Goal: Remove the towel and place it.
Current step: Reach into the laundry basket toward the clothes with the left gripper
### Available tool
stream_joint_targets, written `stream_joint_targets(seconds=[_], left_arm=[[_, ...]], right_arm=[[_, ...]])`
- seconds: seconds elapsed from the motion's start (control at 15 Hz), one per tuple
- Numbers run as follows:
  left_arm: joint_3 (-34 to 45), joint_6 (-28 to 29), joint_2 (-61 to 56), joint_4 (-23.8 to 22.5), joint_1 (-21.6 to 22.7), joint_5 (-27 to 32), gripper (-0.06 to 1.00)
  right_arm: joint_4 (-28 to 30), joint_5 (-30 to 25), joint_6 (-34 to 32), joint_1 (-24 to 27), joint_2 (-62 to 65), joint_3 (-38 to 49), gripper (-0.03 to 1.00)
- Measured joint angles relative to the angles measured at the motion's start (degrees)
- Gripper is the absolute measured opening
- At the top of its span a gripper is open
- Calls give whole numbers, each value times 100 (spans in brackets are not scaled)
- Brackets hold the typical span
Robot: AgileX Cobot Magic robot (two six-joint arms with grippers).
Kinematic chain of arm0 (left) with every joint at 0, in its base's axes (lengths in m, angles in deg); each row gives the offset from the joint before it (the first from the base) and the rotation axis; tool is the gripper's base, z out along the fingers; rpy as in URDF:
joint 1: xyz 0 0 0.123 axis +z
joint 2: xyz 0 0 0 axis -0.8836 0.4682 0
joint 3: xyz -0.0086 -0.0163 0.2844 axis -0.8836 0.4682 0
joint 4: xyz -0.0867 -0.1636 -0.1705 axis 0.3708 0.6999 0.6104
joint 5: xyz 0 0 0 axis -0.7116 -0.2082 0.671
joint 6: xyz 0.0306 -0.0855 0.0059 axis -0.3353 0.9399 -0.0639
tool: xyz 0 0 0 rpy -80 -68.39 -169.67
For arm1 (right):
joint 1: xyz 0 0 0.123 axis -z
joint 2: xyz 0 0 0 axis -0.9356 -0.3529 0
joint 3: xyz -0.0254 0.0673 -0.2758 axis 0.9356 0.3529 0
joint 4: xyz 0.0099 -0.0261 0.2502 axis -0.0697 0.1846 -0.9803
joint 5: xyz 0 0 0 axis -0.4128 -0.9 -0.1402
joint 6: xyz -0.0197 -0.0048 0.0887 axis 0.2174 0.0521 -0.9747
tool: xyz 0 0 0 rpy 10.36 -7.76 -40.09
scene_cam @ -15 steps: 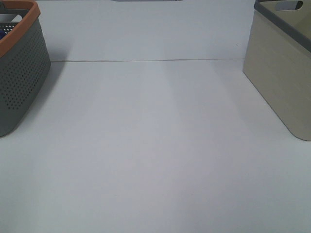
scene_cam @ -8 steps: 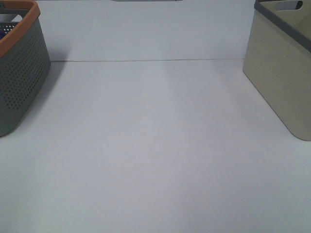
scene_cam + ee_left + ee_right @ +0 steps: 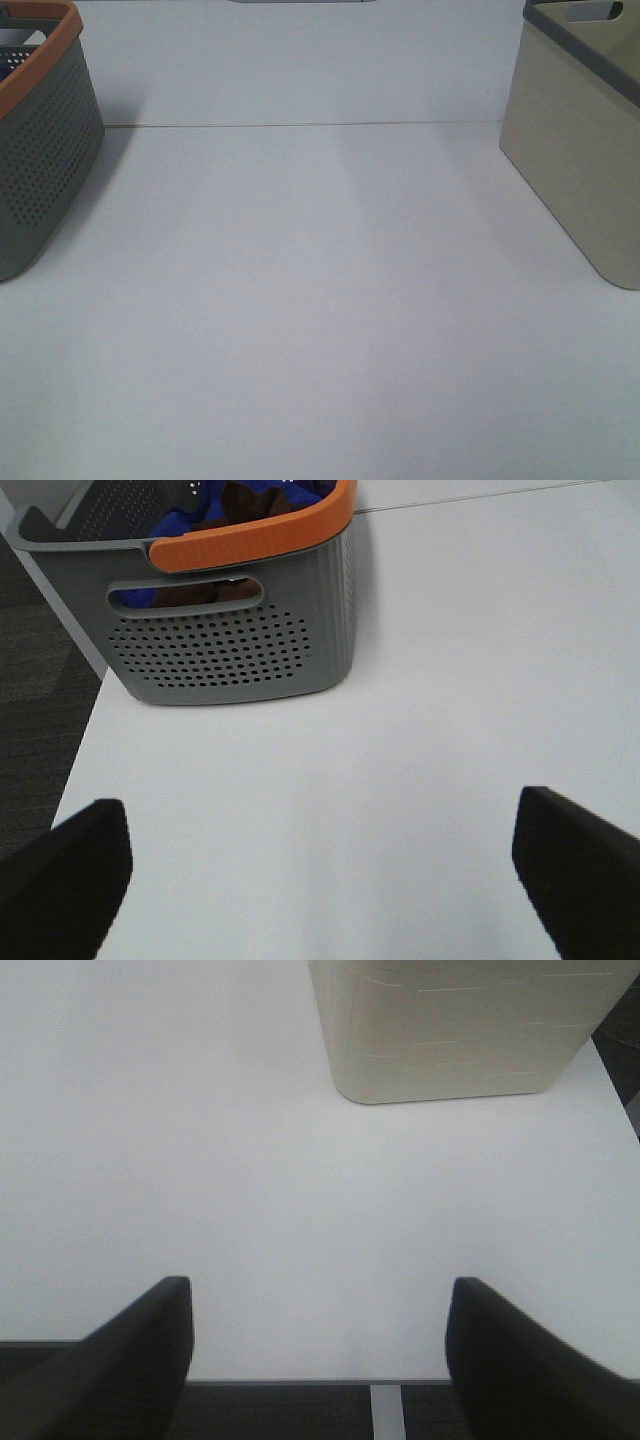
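A bit of the dark maroon-brown towel [image 3: 243, 498] shows inside the grey basket with an orange rim [image 3: 240, 650], lying among blue cloth; more dark cloth shows through the basket's handle slot. In the exterior high view the grey basket [image 3: 40, 150] stands at the far left and the towel is hidden in it. My left gripper [image 3: 320, 880] is open and empty over the bare table, short of the grey basket. My right gripper [image 3: 320, 1360] is open and empty near the table's front edge, short of the beige basket [image 3: 450, 1030]. Neither gripper shows in the exterior high view.
The beige basket with a grey rim [image 3: 580, 150] stands at the far right. The white table [image 3: 320, 300] lies between the two baskets, with a thin seam across its back. The table's edge and dark floor show in both wrist views.
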Motion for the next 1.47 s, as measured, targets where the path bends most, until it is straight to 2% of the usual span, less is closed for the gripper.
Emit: stream_joint_targets(seconds=[1.27,1.47], left_arm=[[0,0,0,0,0,0,99],[-607,-269,693,0,0,390,99]], right_arm=[[0,0,0,0,0,0,62],[0,0,0,0,0,0,62]])
